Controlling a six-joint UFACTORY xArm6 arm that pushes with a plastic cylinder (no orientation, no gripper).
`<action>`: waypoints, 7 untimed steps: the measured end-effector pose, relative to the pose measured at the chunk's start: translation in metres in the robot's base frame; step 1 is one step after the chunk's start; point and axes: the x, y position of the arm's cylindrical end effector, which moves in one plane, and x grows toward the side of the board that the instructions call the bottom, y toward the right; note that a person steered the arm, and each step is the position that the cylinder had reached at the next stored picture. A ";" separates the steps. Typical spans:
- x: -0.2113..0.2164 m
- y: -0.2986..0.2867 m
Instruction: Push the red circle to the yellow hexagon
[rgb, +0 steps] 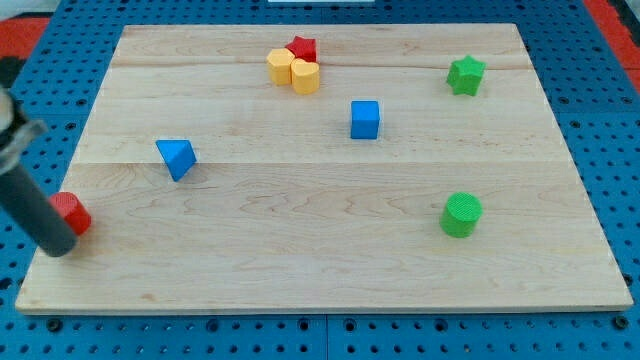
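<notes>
The red circle (73, 212) lies at the board's left edge, near the view's bottom left. My tip (60, 246) touches it from the view's lower left, and the dark rod hides part of it. The yellow hexagon (306, 76) sits near the view's top centre. It touches another yellow block (281, 66) on its right and a red star (302, 48) just above them. The red circle is far from the yellow hexagon, across the board's left half.
A blue triangle (177, 157) lies between the red circle and the yellow blocks. A blue cube (365, 119) is right of centre. A green star (465, 75) is at the top right and a green circle (461, 214) at the lower right. The wooden board (320, 260) ends just left of the red circle.
</notes>
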 end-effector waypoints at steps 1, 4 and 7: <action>-0.009 -0.017; -0.036 0.022; -0.094 0.056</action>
